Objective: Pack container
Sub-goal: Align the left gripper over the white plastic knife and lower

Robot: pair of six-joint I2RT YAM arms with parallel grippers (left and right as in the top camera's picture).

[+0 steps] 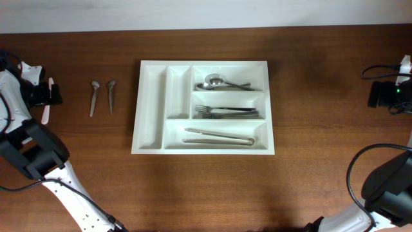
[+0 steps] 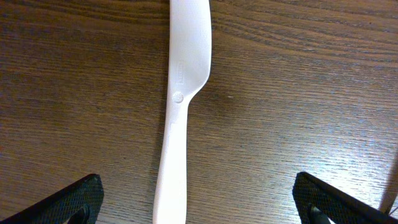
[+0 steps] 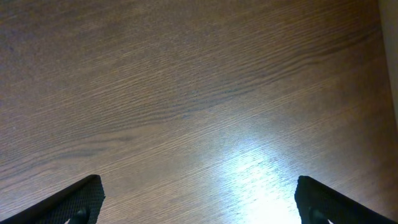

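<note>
One brown wooden worktop [image 1: 309, 129] carries everything. At its middle lies the container [image 1: 152, 109], a big white tray flat on the wood, with two narrow upright compartments on its left side and three long ones stacked on its right.

The left arm [image 1: 38, 151] reaches up the left edge and the right arm [image 1: 386, 187] up the right edge, both well apart from the tray. The left jaws stand wide and hold nothing; in the wrist view their black fingertips [image 2: 81, 199] sit at the two lower corners, with wood between them. The right jaws are equally wide and hold nothing; their fingertips [image 3: 81, 199] frame wood grain and a bright patch of glare.

In the nearest long compartment lies a long metal piece, tongs [image 1: 219, 136] by the look of it, set lengthwise. The middle long compartment holds forks [image 1: 225, 112], tines to the left and handles to the right. The far long compartment holds a spoon [image 1: 215, 82], bowl to the left; whether more lie under it I cannot tell.

A white plastic knife [image 2: 180, 106] lies flat on the wood at the far left, between the left fingertips but touching neither. Two small spoons [image 1: 103, 96] lie side by side, between that knife and the tray, apart from both.
</note>
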